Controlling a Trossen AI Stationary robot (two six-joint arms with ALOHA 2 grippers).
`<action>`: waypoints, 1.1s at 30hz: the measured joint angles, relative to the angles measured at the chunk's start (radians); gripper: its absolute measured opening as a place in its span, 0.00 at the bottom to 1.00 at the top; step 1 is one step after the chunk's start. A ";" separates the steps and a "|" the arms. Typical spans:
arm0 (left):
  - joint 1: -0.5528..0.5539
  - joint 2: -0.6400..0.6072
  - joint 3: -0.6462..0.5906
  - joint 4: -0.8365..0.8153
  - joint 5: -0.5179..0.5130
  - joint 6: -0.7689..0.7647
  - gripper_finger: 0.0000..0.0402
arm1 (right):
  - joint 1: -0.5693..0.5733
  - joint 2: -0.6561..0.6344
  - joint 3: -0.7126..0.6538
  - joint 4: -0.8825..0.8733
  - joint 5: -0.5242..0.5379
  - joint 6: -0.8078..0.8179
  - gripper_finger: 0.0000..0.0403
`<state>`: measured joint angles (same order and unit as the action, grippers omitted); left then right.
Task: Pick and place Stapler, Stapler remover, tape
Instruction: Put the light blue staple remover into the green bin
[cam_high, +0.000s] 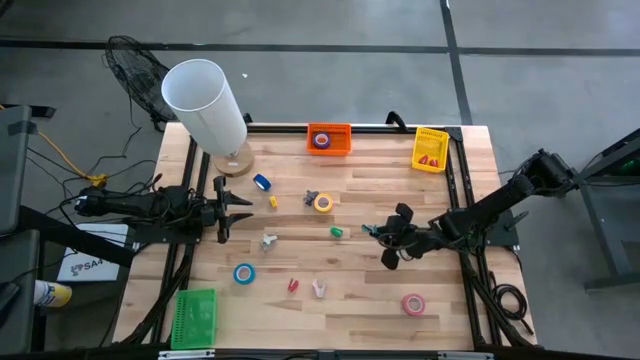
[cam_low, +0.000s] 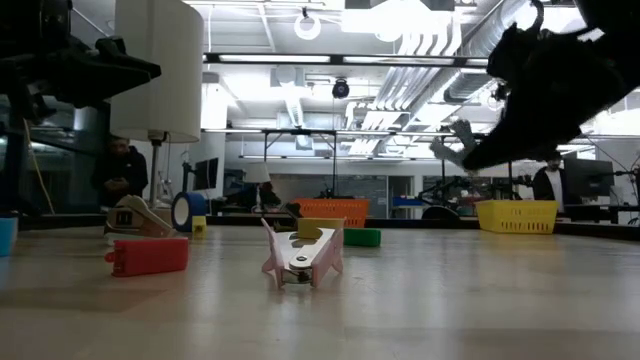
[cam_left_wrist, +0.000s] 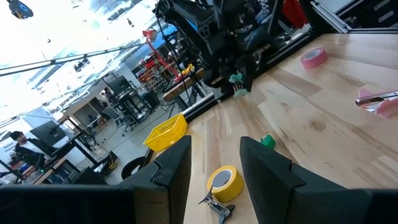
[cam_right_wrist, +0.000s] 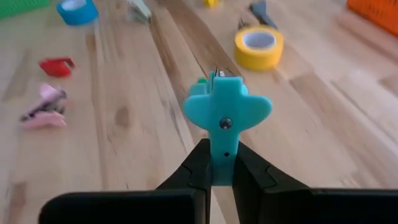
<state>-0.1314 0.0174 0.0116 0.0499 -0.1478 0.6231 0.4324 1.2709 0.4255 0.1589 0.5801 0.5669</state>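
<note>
While the right hand hangs above the counter just right of its centre, it pinches a teal staple remover, long axis along the fingers, pointing away from the wrist. Left hand waits spread near the left edge.

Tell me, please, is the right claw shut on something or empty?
Shut on the teal staple remover: in its wrist view, the right claw pinches the remover's stem between both fingers, above the table.
</note>
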 joint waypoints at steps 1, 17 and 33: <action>0.000 0.000 0.000 0.000 0.000 0.000 0.34 | 0.000 0.000 0.000 0.018 0.008 -0.016 0.07; 0.000 0.000 0.000 0.011 0.001 -0.147 0.34 | -0.009 0.117 0.001 0.427 0.054 -0.367 0.07; 0.000 0.019 0.000 0.106 0.074 -0.331 0.71 | -0.175 0.492 0.455 0.496 -0.157 -0.706 0.07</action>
<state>-0.1314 0.0365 0.0116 0.1555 -0.0737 0.2925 0.2576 1.7631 0.8803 0.6549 0.4233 -0.1392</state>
